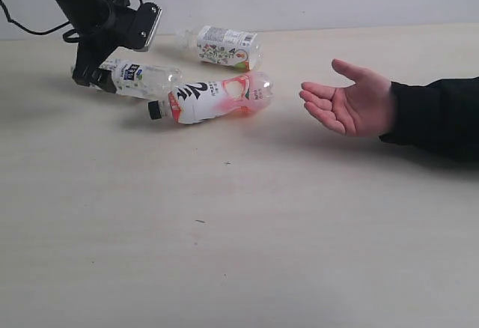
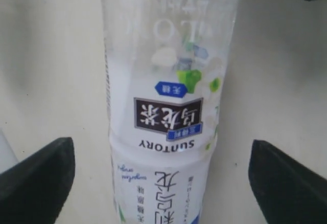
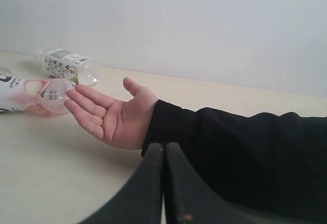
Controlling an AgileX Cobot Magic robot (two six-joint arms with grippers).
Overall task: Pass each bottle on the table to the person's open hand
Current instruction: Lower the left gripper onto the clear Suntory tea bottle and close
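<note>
Squarely between spread left pincer [image 2: 163, 175], blue-and-white bottle [image 2: 166, 106]

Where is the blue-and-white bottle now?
In the exterior view the blue-and-white bottle lies at left on the table, inside the open left gripper, beside the red-and-white bottle.

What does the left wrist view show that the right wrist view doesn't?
Left wrist only: the blue-and-white bottle, label close up, lying between the open fingers of the left robot hand. Neither finger touches it.
Right wrist only: the person's open hand with its black sleeve, the pink bottle and the floral bottle lying on their sides, and the right robot hand closed on nothing.
Both: the pale table and at least one bottle.
</note>
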